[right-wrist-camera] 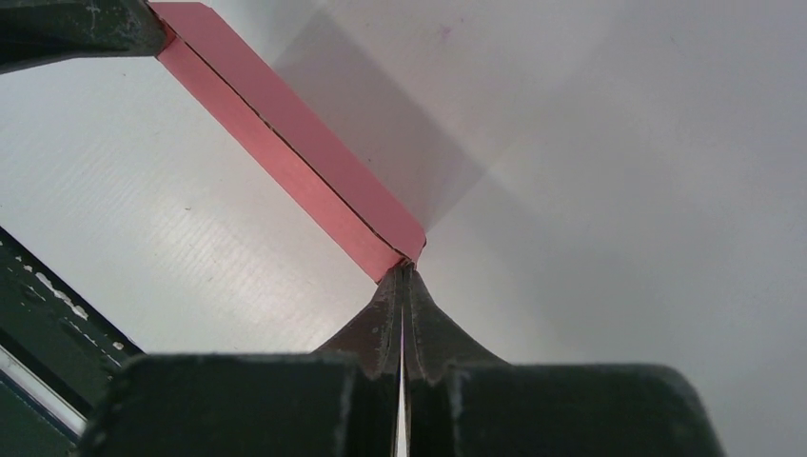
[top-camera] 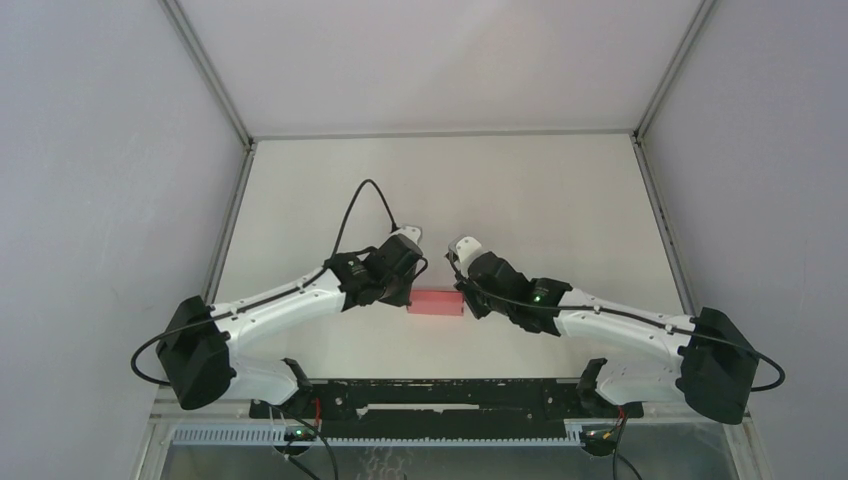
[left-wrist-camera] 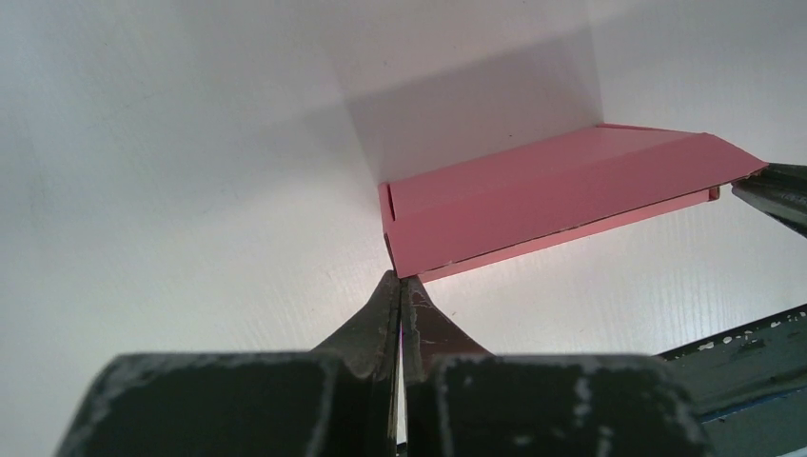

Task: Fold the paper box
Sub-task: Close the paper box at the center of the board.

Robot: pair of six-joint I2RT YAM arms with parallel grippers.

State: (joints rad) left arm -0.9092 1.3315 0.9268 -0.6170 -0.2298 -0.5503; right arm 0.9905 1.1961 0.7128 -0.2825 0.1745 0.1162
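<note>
The paper box (top-camera: 436, 302) is a pink cardboard piece folded up into a long box with raised sides, held between my two grippers near the table's front middle. My left gripper (top-camera: 410, 297) is shut, its tips (left-wrist-camera: 403, 278) pinching the box's left near corner (left-wrist-camera: 561, 195). My right gripper (top-camera: 462, 295) is shut, its tips (right-wrist-camera: 407, 268) pinching the box's right corner (right-wrist-camera: 285, 129). Each wrist view shows the other gripper's finger at the far end of the box. The box casts a broad shadow on the table behind it.
The white table (top-camera: 440, 190) lies inside grey side walls with metal frame posts. A black rail (top-camera: 440, 395) runs along the near edge behind the arms and shows in the left wrist view (left-wrist-camera: 742, 352).
</note>
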